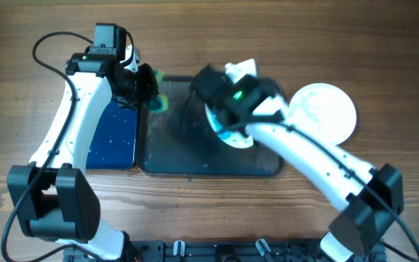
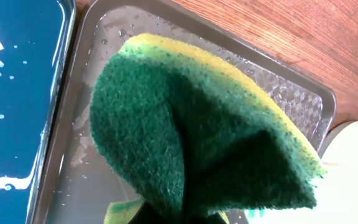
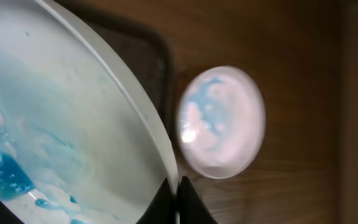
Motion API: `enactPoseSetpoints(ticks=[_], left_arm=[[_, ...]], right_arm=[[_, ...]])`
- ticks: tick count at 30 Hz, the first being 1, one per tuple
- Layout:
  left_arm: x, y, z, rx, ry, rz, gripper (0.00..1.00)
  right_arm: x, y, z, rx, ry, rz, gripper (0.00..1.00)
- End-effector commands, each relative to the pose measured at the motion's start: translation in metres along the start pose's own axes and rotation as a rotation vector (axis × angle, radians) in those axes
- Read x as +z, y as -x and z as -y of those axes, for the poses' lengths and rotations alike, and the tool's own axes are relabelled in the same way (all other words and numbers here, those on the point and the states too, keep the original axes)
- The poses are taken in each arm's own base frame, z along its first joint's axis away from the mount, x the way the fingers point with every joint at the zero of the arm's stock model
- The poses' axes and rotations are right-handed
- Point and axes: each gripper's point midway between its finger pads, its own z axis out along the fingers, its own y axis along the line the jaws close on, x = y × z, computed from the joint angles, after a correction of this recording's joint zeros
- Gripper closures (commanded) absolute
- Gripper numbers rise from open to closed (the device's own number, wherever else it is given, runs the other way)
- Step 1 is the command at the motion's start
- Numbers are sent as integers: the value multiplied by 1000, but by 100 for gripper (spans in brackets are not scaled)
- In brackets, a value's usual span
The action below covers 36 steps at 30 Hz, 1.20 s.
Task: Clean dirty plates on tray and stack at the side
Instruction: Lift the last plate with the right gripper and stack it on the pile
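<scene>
My right gripper [image 1: 220, 109] is shut on the rim of a white plate [image 1: 233, 135] with blue smears and holds it tilted over the big dark tray [image 1: 180, 156]. In the right wrist view the plate [image 3: 55, 124] fills the left side, with the fingers [image 3: 178, 193] pinching its edge. Another white plate [image 1: 324, 110] lies on the table to the right of the tray; it also shows in the right wrist view [image 3: 221, 121]. My left gripper [image 1: 145, 89] is shut on a green and yellow sponge [image 1: 157, 100] at the tray's far left corner. The sponge [image 2: 191, 124] fills the left wrist view.
A smaller blue tray [image 1: 111, 135] lies left of the big tray and also shows in the left wrist view [image 2: 17, 93]. The big tray's floor [image 2: 82, 168] is wet. My right arm crosses the tray's right half.
</scene>
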Motion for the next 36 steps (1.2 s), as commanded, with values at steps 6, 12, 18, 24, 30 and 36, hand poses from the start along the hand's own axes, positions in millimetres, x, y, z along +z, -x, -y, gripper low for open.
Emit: enactPoseSetpoints(ticks=[6,12,18,24,30,36], left_arm=[[3,-1,-2,-11,13,-5,96],[3,-1,-2,-11,13,-5,96],[3,-1,-2,-11,13,-6,96],[3,-3,-3,-13,16,-12,96],[3,-4,-4,-14,18,-16,96],[3,-4,-4,-14,18,-16,96]], right_arm=[[-81,21,31,-5,-326,428,96],[-107,26,28,-70,-372,542,96],[-116,30,37,-54,-388,581,96],[-101,18,39,150,-264,500,96],[-27,-6,-4,216,114,14,96],[35,20,9,312,611,-210,96]])
